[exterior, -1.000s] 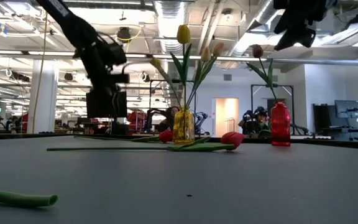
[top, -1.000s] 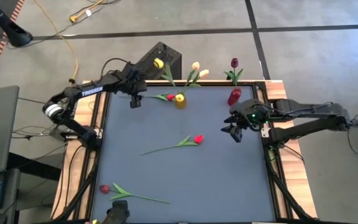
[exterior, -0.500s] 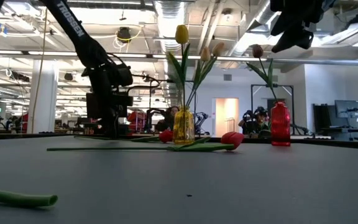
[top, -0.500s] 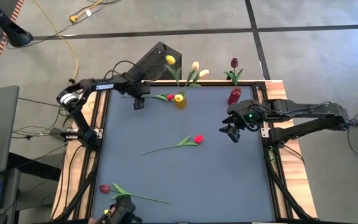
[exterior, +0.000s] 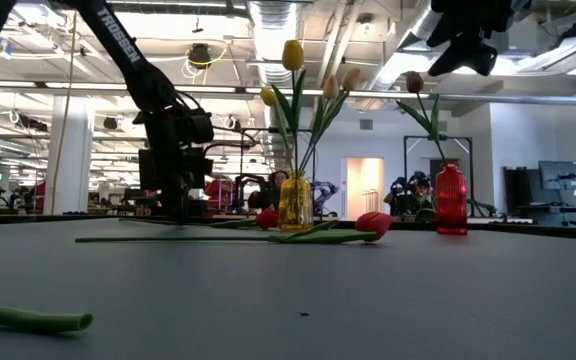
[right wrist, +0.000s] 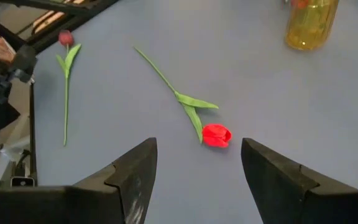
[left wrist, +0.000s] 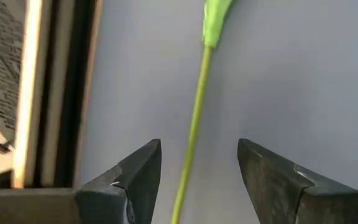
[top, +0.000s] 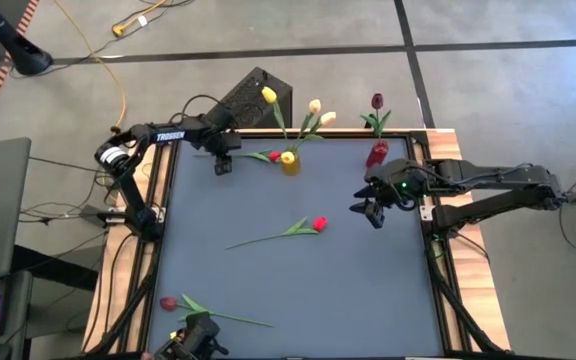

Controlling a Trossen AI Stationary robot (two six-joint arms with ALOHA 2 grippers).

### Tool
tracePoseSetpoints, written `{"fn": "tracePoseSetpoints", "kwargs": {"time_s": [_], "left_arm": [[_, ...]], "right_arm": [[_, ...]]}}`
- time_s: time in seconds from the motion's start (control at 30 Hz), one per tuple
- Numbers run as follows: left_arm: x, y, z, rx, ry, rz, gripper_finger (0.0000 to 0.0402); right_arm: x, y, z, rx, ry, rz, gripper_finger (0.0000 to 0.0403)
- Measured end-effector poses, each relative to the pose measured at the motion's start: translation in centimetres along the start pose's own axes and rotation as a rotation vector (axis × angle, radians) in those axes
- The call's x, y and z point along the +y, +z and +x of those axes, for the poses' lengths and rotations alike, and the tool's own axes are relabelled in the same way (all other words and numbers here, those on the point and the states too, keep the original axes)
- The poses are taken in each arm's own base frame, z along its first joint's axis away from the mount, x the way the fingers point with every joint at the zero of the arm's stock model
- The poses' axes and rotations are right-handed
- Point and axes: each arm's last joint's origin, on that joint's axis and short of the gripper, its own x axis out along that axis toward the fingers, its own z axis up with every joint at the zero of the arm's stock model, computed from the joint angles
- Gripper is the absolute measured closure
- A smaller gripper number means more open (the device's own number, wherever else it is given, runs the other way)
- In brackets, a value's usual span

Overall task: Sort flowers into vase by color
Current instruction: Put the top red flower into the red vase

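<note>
The grey table (top: 298, 290) holds two vases — the yellow vase (top: 290, 162) with four stems, the red vase (top: 377, 154) with one. Three red tulips lie loose: one (top: 318, 224) mid-table, one (top: 169, 303) near, one half-hidden by my left gripper (top: 222, 165), fingers apart straddling its stem (left wrist: 194, 124). My right gripper (top: 368, 213) hangs with fingers parted.

Grey floor tiles (top: 488, 25) are seen around the bench (top: 298, 290); white columns (exterior: 68, 160) and ceiling ducts (exterior: 278, 25) are seen behind.
</note>
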Motion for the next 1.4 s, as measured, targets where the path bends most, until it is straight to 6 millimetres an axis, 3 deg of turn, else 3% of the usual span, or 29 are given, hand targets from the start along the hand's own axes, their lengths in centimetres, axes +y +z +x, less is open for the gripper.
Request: {"fn": "tracePoseSetpoints", "kwargs": {"time_s": [0.27,0.47,0.67,0.8,1.0,1.4], "left_arm": [[0.4,0.6,1.7,0.118,-0.1,-0.039,0.0254],[0.6,0.7,1.9,0.111,-0.137,-0.068,0.0297],[0.5,0.8,1.4,0.114,-0.127,-0.129,0.0378],[0.4,0.9,0.1,0.072,-0.126,-0.183,0.0396],[1.0,1.5,-3.6,-0.048,-0.063,-0.258,0.0401],[3.1,0.8,-10.3,-0.317,0.105,-0.599,0.0401]], "right_arm": [[0.5,-0.1,0.0,-0.004,0.023,0.009,0.0143],[1.5,-0.2,-0.1,-0.025,0.08,0.004,0.0143],[2.0,-0.5,-0.1,-0.017,0.098,0.001,0.0143],[2.1,-0.5,-0.1,-0.016,0.101,0.001,0.0143],[2.1,-0.5,-0.1,-0.021,0.095,0.002,0.0143],[2.0,0.2,-0.1,-0.077,0.106,-0.027,0.0143]]}}
